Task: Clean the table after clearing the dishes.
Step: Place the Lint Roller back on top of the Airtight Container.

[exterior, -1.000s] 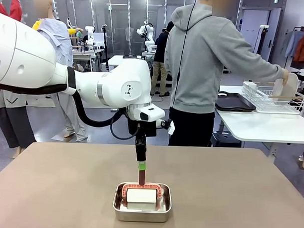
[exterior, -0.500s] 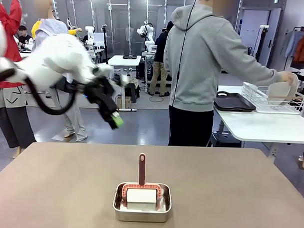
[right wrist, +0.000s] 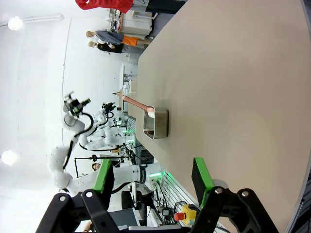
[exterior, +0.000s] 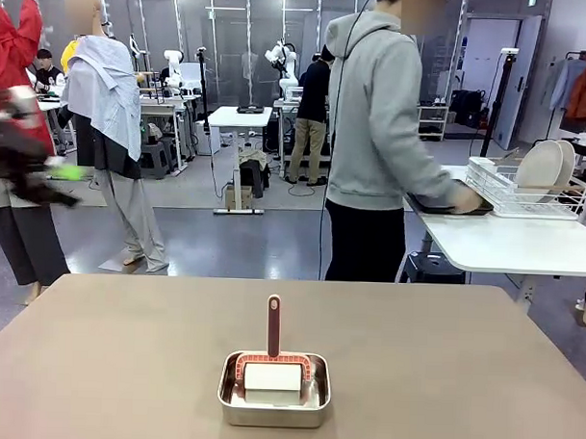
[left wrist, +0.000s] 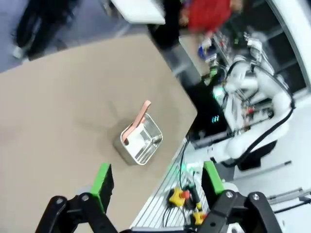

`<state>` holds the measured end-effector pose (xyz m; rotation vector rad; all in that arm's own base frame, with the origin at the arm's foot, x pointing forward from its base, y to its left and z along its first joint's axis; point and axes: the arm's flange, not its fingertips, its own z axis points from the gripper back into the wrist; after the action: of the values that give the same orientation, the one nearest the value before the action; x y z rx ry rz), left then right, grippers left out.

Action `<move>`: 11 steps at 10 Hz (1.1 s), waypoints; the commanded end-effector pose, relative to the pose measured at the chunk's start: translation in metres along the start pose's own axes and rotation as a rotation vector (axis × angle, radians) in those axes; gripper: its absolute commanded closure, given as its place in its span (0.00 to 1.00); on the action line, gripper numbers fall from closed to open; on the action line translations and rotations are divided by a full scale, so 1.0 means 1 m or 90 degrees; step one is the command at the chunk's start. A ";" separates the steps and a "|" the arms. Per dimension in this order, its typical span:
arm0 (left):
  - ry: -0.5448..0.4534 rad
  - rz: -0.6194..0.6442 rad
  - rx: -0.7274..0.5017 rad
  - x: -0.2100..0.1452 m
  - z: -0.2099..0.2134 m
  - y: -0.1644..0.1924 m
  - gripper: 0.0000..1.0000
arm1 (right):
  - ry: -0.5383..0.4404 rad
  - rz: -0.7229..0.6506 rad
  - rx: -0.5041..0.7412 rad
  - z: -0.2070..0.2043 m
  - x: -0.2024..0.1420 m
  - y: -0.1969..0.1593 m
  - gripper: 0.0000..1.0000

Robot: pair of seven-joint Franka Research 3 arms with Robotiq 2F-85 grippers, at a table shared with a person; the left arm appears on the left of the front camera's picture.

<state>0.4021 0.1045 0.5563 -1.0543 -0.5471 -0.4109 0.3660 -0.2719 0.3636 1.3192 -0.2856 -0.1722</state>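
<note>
Moved: left claw (left wrist: 156,182) has swung off the roller (exterior: 273,358) to far left, blurred.
Claws: left and right claw (right wrist: 151,179) gape, empty.
Table (exterior: 461,379): steel pan (exterior: 273,402) holds roller.

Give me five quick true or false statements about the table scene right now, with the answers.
1. The red-handled white roller rests in the small rectangular steel pan. True.
2. The pan sits on the large taupe-brown table. True.
3. The left claw grips the roller's handle. False; its jaws are open and empty, away from the pan.
4. White plates lie on the taupe-brown table. False; two round white plates stand in the wire rack on the white side table.
5. The right claw is open. True.
</note>
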 end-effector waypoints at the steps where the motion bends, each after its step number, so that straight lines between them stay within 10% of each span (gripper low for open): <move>1: -0.058 0.036 0.026 -0.069 0.066 0.021 0.07 | 0.006 -0.003 -0.001 -0.001 -0.003 0.004 0.19; 5: -0.127 0.200 0.112 -0.149 0.159 0.052 0.07 | 0.006 -0.003 -0.001 -0.001 -0.003 0.004 0.19; 11: -0.157 0.180 0.116 -0.167 0.167 0.056 0.07 | 0.006 -0.003 -0.001 -0.001 -0.003 0.004 0.19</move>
<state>0.2674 0.2919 0.4781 -0.9861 -0.6285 0.0291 0.3665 -0.2714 0.3636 1.3194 -0.2845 -0.1709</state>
